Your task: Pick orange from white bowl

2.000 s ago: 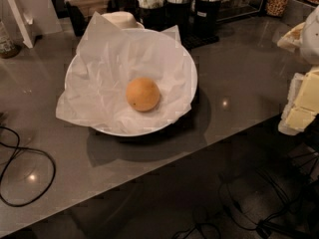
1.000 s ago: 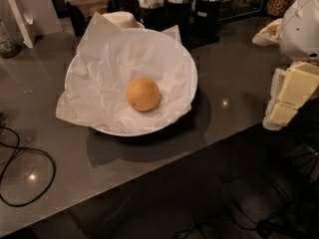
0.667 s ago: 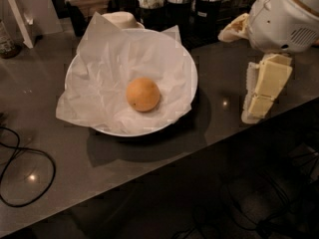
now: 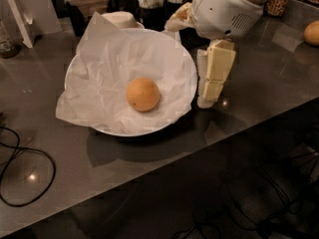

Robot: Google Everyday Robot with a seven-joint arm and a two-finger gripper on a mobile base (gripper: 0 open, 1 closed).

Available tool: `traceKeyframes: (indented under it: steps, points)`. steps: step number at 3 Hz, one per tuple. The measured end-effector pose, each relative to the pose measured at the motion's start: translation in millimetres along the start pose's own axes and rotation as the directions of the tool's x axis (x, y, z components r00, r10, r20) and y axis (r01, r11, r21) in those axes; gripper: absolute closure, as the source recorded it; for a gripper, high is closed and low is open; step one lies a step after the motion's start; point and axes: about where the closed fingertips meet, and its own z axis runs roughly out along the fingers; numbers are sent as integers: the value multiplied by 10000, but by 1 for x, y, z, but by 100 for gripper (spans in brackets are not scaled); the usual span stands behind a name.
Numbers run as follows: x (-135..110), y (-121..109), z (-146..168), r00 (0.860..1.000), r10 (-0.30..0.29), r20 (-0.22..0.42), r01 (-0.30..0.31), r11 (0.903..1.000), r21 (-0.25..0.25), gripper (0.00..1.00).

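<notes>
The orange [image 4: 142, 94] lies in the middle of the white bowl [image 4: 187, 59], on crinkled white paper that lines the bowl and sticks out over its rim. The bowl stands on a grey reflective counter. My gripper [image 4: 214, 78] hangs down from the white arm at the upper right. It is just outside the bowl's right rim, well above the counter, to the right of the orange and apart from it. It holds nothing that I can see.
A small cream cup-like bowl [image 4: 119, 19] stands right behind the white bowl. Dark containers [image 4: 149, 4] line the back. A second round fruit [image 4: 311, 32] lies at the far right. A black cable [image 4: 25, 176] loops at the front left. The counter's front edge [image 4: 199, 148] runs diagonally.
My arm and gripper have moved left from the right edge of the view up to the bowl's right rim. The orange and the bowl have not moved.
</notes>
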Motion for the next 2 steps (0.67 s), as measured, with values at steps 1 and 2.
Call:
traceKeyframes:
  steps: [1,2]
  points:
    - [-18,-29,23,9991,-277,322,285,9993,-225,0]
    - [-31,-55,51,9975,-422,559,454,9973,-576,0]
